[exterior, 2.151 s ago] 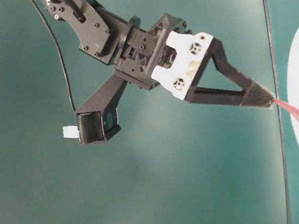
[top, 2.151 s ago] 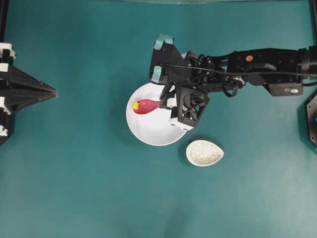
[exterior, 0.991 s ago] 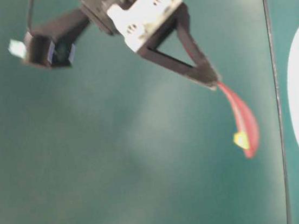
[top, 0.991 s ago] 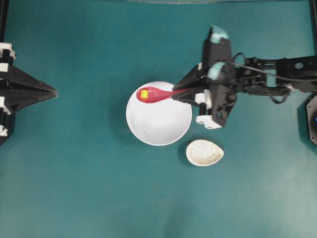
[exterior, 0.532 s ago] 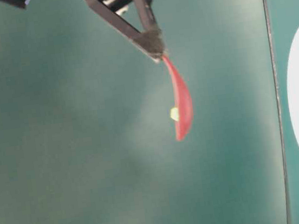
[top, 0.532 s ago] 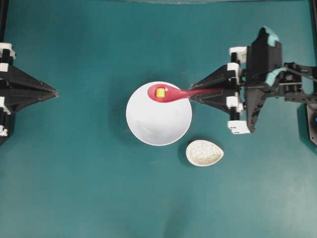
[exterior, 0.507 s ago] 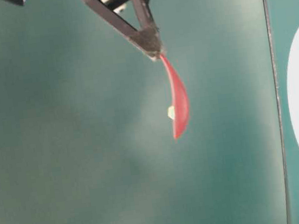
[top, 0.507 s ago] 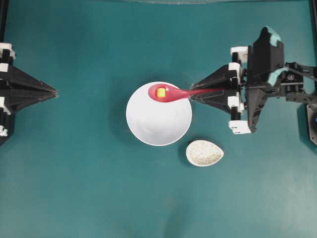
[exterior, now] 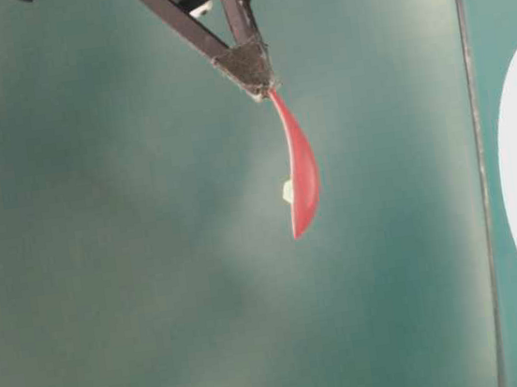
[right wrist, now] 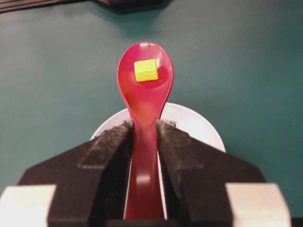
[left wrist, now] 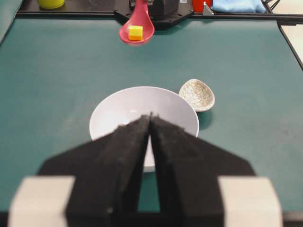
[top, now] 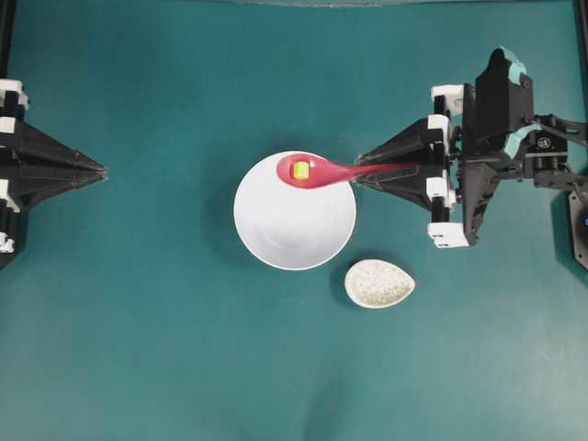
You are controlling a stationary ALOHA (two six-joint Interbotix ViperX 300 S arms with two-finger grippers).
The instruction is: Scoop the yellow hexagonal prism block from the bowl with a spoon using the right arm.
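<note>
Since two seconds back: right arm (top: 514,138) pulled away from the white bowl (top: 294,230) toward the right edge of the overhead view, spoon lifted out of the bowl with the block aboard; over the last half second, barely any shift. Left arm unchanged at the left edge.

Green worktop (top: 147,349) spread under everything. White bowl near the middle, standing on the worktop; speckled beige spoon rest (top: 379,283) just beside it, toward the lower right in the overhead view, apart from the rim.

Right arm stretched level, right gripper (top: 360,175) pointing toward the bowl, fingers (right wrist: 106,156) pinching the handle of the pink-red spoon (top: 322,172) from both sides. Spoon held roughly level and raised clear of the bowl, scoop over the bowl's upper rim in the overhead view. In the table-level view, spoon (exterior: 301,174) hanging in the air from the finger tips.

Left gripper (top: 99,171) pointing at the bowl from well apart, fingers (left wrist: 128,156) pressed together, holding nothing.

Yellow hexagonal prism block (right wrist: 146,70) sitting in the spoon's scoop, near its middle.
</note>
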